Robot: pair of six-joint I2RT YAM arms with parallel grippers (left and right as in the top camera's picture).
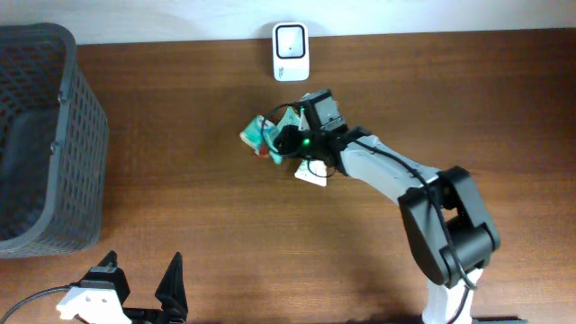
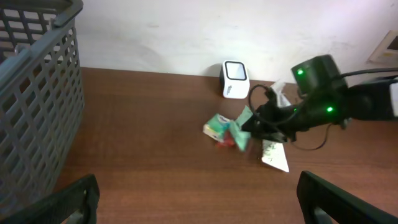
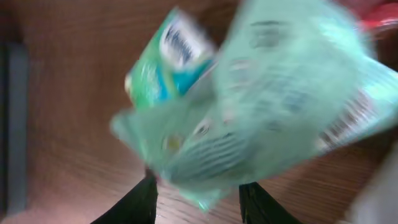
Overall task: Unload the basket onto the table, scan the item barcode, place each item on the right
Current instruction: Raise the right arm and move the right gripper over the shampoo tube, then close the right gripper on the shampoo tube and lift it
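Now | your right tool (image 3: 200,196) is part open at the mint-green packet (image 3: 280,106) | left tool (image 1: 144,261) spread | careful: limp film could slip or fold and spoil your scan.

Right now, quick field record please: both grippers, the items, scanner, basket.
left gripper: open, empty, at near table edge
right gripper: part open, at pale green plastic packet
white box-shaped barcode scanner: far edge of brown wooden table, beyond right gripper
teal tissue pack: beside pale green packet
white flat sachet: on table by right wrist
grey plastic mesh basket: far left
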